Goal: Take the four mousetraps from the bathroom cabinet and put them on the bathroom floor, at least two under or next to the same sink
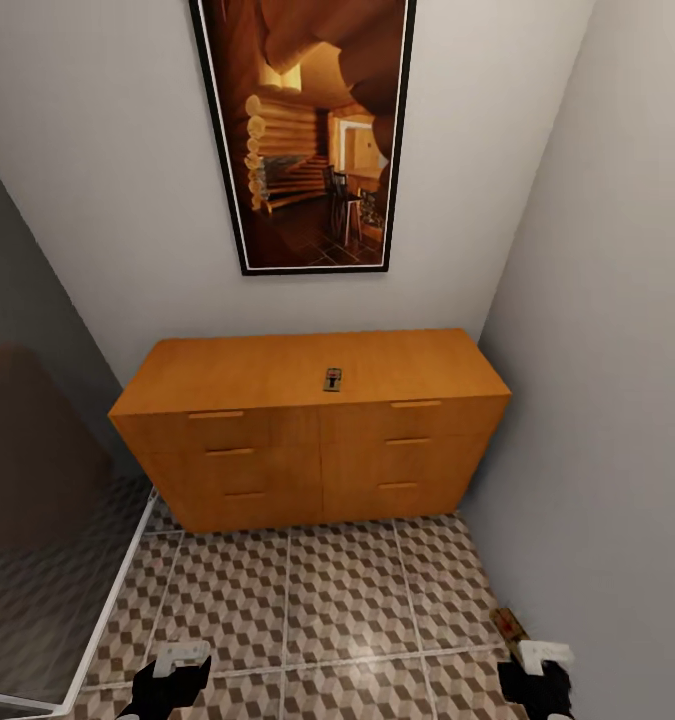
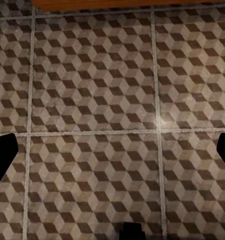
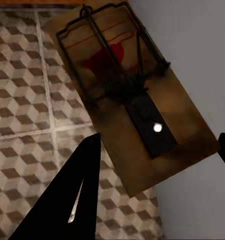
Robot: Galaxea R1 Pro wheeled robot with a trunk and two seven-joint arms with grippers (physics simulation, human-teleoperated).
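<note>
The orange-brown cabinet point(image 1: 307, 450) stands against the far wall with its drawers shut. One mousetrap point(image 1: 332, 379) lies on its top, near the middle. A second mousetrap point(image 1: 507, 624) point(image 3: 132, 105), a brown board with dark wire and a red mark, is low over the bathroom floor point(image 1: 307, 600) beside the right wall. My right gripper point(image 1: 545, 655) point(image 3: 158, 140) is shut on its near end, one finger touching each long edge. My left gripper point(image 1: 182, 660) point(image 2: 116, 140) hangs open over bare cube-pattern tiles point(image 2: 92, 90). The sink is out of view.
A glass shower screen point(image 1: 37, 500) with a white sill closes off the left side. The grey right wall point(image 1: 597, 400) runs close beside my right arm. A framed picture point(image 1: 302, 130) hangs above the cabinet. Open tiles lie between me and the cabinet.
</note>
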